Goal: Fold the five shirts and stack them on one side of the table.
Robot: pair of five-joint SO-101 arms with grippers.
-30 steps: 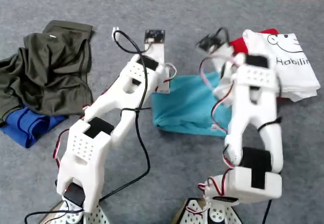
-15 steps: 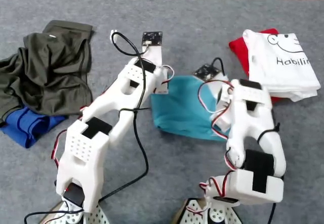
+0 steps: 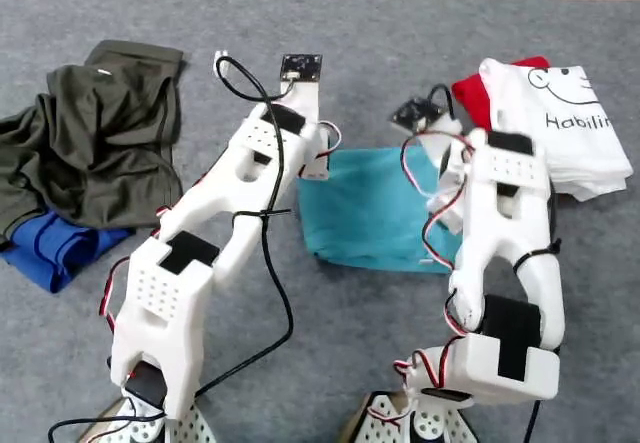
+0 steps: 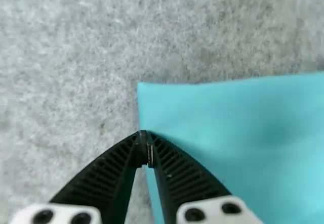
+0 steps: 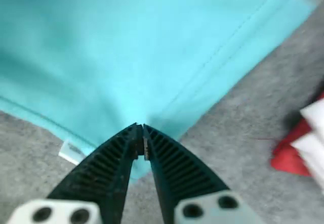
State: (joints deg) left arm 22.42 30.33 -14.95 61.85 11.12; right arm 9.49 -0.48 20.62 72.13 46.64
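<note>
On the middle of the grey table (image 3: 380, 43), between the two arms, lies the teal shirt (image 3: 375, 208). It is folded to a rough rectangle and lies flat. Its long axis goes from side to side across the table, and its near edge is a little uneven.

At the left edge of this shirt, just below its far left corner, is the left claw (image 4: 144, 150). Its jaws are pressed together and pinch the edge of the teal cloth between the tips. The right claw (image 5: 140, 143) is at the right side of the same shirt, also with jaws together, and the tips bite a fold of the teal cloth near a seam.

Near the far right side of the table a folded white shirt (image 3: 560, 128) with dark print lies on top of a folded red shirt (image 3: 470, 93). On the left side an unfolded olive shirt (image 3: 90, 143) lies in a loose heap, and it partly covers a blue shirt (image 3: 50, 248).
</note>
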